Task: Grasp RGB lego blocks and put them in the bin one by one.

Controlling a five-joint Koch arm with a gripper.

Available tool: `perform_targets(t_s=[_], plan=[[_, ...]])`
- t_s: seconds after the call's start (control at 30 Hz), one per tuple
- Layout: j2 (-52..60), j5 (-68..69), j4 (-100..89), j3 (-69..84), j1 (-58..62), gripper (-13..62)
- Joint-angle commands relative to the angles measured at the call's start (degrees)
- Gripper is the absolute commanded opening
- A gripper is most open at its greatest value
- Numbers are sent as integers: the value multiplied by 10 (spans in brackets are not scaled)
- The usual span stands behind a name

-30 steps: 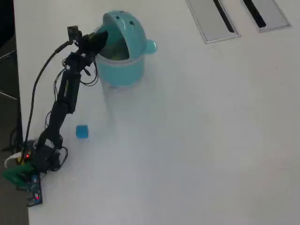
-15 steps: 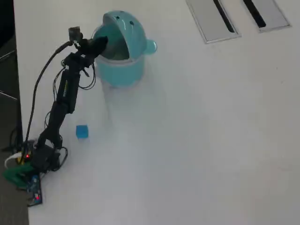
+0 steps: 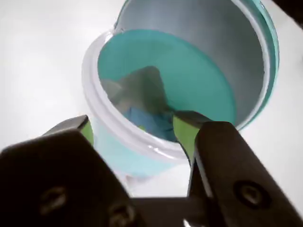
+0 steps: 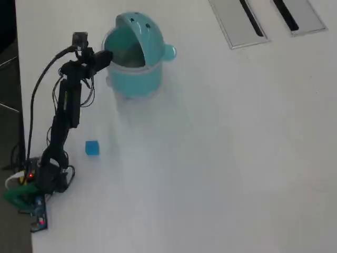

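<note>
The light teal bin point(image 4: 136, 74) stands at the upper left of the overhead view, its domed lid point(image 4: 142, 29) swung back. My gripper point(image 4: 107, 57) hovers just left of the rim. In the wrist view the gripper point(image 3: 135, 126) is open, with nothing between its green-padded fingers point(image 3: 185, 133), and it looks down into the bin point(image 3: 142, 146) across the white rim. Blurred bluish and greenish shapes point(image 3: 149, 120) lie at the bin's bottom; I cannot make them out. One blue lego block point(image 4: 92, 147) sits on the white table below the bin, right of the arm.
Two flat grey panels with dark slots point(image 4: 243, 23) point(image 4: 297, 15) lie at the top right. The arm's base and circuit boards point(image 4: 31, 195) sit at the table's left edge point(image 4: 20, 121), with a cable looping up to the wrist.
The gripper has drawn back leftward out of the bin's opening to just outside the rim. The blue block has not moved.
</note>
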Motion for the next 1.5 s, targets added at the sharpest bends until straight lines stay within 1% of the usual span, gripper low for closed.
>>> perform_targets(t_s=[0.0,0.33,0.67,0.87,1.0,1.2,1.33,1.47], plan=[[51,11,18,-26,-5,304],[116,10,141,-18,-1,305],[163,23,207,1,-13,304],[277,24,206,159,-18,304],[420,24,189,388,-18,304],[561,23,97,661,-5,304],[630,21,30,815,11,304],[676,0,-33,933,40,305]])
